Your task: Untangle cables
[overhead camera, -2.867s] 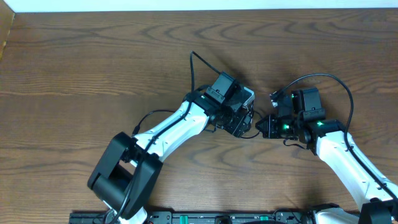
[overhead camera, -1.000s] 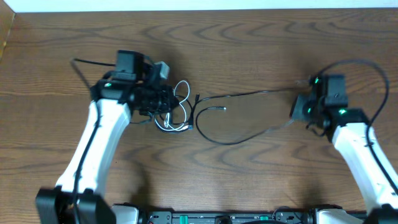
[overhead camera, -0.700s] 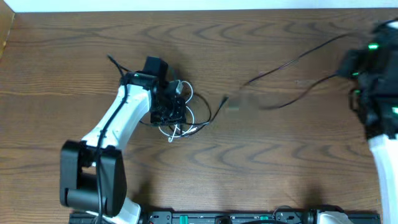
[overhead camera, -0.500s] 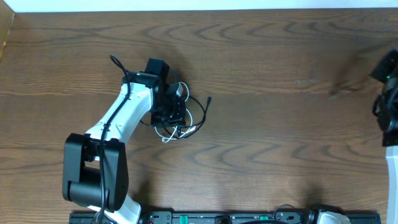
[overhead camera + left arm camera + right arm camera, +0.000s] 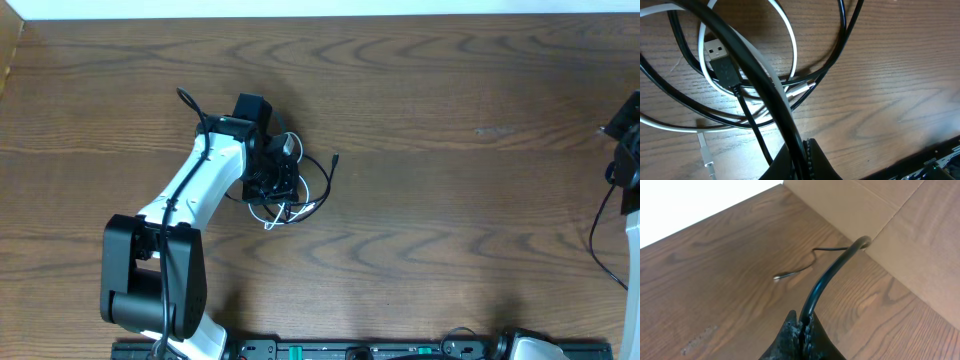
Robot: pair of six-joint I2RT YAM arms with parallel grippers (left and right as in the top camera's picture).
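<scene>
Two arms are working over the wooden table (image 5: 450,80), and a cardboard box (image 5: 920,255) is standing against the table's right edge. The left arm (image 5: 190,190) is reaching from the table's near edge toward its left-centre area. The right arm (image 5: 633,270) is sitting at the table's far right edge and is mostly outside the overhead view. The left gripper (image 5: 799,150) is hanging low over the table's left-centre area, with its fingers pressed together and pinching the looped black cable (image 5: 780,115). The right gripper (image 5: 801,325) is hovering above the table's right edge, with its fingers closed and pinching the loose black cable (image 5: 825,280). The tangle (image 5: 300,195) is lying on the table's left-centre area. There the white cable (image 5: 794,50) is curving in a wide loop, and black strands are crossing over and under it. The loose black cable is arching from the right gripper toward the table's right edge. Its thin end is lying flat on the table surface, well apart from the tangle. A black USB plug (image 5: 722,62) is resting on the table inside the white loop. A small white plug (image 5: 706,160) is lying on the table beside that loop. The loose cable's end plug (image 5: 777,277) is resting on bare table surface.
</scene>
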